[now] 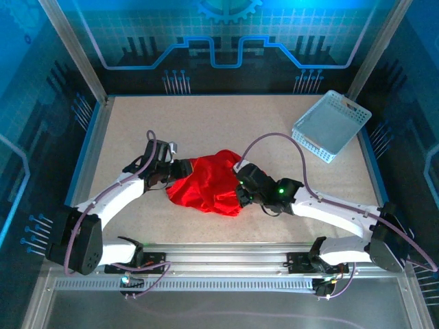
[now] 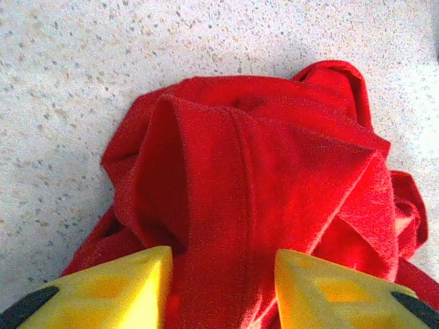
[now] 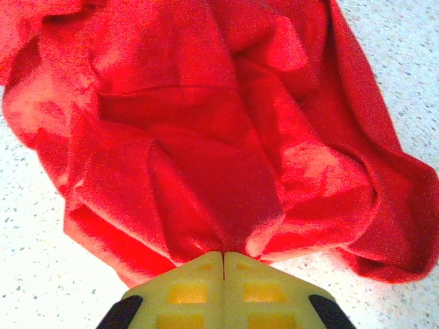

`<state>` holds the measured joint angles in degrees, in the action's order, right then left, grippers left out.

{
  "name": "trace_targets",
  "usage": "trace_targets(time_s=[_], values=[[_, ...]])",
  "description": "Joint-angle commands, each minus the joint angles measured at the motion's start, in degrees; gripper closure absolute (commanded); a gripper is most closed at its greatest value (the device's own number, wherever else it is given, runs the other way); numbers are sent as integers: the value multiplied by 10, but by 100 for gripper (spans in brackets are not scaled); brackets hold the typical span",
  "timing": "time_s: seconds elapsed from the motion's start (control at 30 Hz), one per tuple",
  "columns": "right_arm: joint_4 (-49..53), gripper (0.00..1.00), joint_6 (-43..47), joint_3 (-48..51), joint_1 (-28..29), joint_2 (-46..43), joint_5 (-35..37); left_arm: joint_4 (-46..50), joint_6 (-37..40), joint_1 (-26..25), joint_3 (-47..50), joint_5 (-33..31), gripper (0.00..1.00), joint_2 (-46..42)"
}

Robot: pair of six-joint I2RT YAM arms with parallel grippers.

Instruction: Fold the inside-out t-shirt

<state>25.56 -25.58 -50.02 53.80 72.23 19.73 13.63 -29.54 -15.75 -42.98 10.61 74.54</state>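
The inside-out t-shirt (image 1: 206,184) is a bright red crumpled heap in the middle of the table. My left gripper (image 1: 175,170) is at its left edge. In the left wrist view the yellow fingers (image 2: 130,288) stand apart, and a thick raised fold of the t-shirt (image 2: 260,157) runs between them through the left gripper (image 2: 223,257). My right gripper (image 1: 241,190) is at the heap's right edge. In the right wrist view the right gripper (image 3: 223,255) has its tips pressed together on a pinch of the t-shirt (image 3: 206,123), with creases drawing in toward the tips.
A light blue mesh basket (image 1: 331,125) sits tilted at the back right corner of the speckled table (image 1: 219,116). Blue rails border the table's left and right sides. Both arms reach in from the near edge.
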Motion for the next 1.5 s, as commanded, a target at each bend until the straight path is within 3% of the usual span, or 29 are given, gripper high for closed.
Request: trace_targets(time_s=[0.0, 0.27, 0.4, 0.7, 0.87, 1.1, 1.47], values=[[29, 100, -30, -1, -22, -10, 34, 0, 6, 3, -7, 29, 63, -2], [51, 100, -23, -15, -61, -59, 32, 5, 0, 3, -7, 35, 91, -6], [63, 100, -18, -25, -79, -69, 31, 3, -5, 3, -7, 42, 99, -13], [84, 100, -16, -33, -117, -89, 22, 1, -22, 3, 1, 48, 100, -50], [120, 100, 21, -68, -150, -136, 18, 21, -21, 3, -24, 9, 100, -150], [179, 100, 107, -200, -171, -198, -2, 78, -30, 5, -145, -70, 100, -253], [252, 100, 179, -573, -172, -153, -126, 109, 19, 5, -481, -70, 100, -259]])
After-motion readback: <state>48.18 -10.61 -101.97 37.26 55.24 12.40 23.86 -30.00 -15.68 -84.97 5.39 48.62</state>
